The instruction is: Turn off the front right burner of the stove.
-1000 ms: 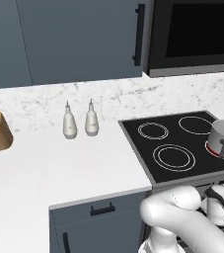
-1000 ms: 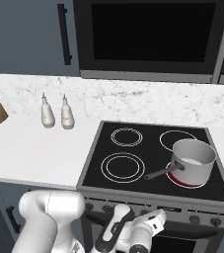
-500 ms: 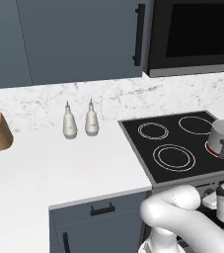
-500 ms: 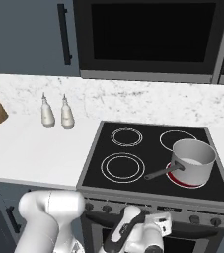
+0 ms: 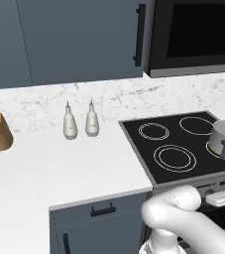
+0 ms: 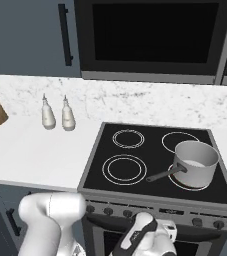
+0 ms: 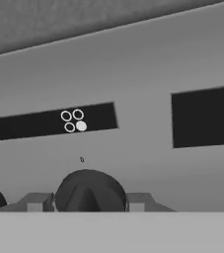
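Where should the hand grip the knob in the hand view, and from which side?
Grip the knob across its round rim, coming straight in at the stove's front panel. It is a round dark disc standing out from the flat steel face, so only its sides give the fingers purchase. The fingers look set on either side of it already; whether they touch is unclear. The marker above has its lower right dot filled.

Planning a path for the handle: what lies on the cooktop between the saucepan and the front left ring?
In the right base view, only the saucepan's dark handle reaches toward the front left ring; the remaining black glass between them is bare.
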Motion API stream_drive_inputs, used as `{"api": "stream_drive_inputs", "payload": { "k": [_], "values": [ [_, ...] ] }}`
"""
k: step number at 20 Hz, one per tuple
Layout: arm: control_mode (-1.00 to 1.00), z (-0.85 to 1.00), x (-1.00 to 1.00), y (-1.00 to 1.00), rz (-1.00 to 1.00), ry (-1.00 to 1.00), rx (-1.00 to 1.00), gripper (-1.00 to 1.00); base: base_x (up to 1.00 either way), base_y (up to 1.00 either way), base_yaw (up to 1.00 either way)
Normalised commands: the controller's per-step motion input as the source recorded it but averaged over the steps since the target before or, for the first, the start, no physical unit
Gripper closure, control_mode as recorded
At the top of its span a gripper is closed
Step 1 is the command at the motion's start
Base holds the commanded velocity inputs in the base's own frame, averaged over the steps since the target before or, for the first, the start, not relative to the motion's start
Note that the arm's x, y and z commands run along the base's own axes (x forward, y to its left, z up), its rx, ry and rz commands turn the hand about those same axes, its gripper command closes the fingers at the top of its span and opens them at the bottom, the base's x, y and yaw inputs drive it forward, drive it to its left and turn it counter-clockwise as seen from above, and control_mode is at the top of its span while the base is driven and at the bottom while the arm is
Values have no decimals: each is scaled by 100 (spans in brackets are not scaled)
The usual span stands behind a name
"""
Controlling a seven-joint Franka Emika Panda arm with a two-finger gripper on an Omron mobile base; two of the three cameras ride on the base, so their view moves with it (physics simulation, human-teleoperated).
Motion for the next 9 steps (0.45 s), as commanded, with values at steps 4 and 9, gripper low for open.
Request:
{"api": "stream_drive_inputs", "payload": {
  "k": [4,9],
  "values": [
    [-100,0,0,0,-4,9,24,100,0,0,0],
    [-100,0,0,0,-4,5,19,100,0,0,0]
  ]
}}
